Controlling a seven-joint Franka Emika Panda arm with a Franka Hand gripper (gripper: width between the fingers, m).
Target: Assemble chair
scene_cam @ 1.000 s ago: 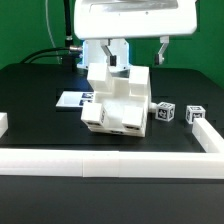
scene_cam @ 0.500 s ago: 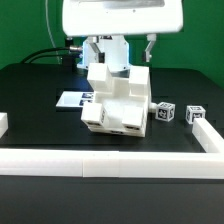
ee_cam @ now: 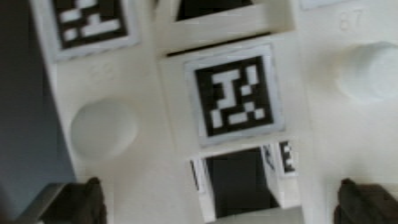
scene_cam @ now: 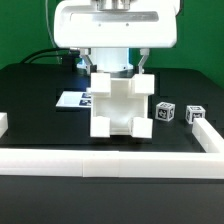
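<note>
Right now I have the hand (scene_cam: 118, 66) low over the blocky white plastic chair body (scene_cam: 122, 108), its two dark fingers (scene_cam: 146, 62) spread wide and coming down on either side of the body's upper part. From the exterior view I cannot tell whether the pads actually press the plastic or only stand just beside it. In the wrist view the hand (ee_cam: 222, 200) shows only as two dark fingertips (ee_cam: 80, 200) at the edges of the picture. The chair body (ee_cam: 143, 120) fills almost everything between them, and one black-and-white square tag (ee_cam: 231, 95) sits close under the camera. The chair body lies on its side on the black table (scene_cam: 40, 85), near the middle of it. Two small white cubes with square tags lie to the exterior view's right of it, apart from it and from each other: the nearer cube (scene_cam: 163, 111) and the farther cube (scene_cam: 195, 115). The marker board (scene_cam: 70, 100) lies flat to the exterior view's left, partly behind the chair body. A long plain white border rail (scene_cam: 110, 160) runs along the front of the table, with a shorter rail piece (scene_cam: 210, 135) meeting it beside the farther cube.
</note>
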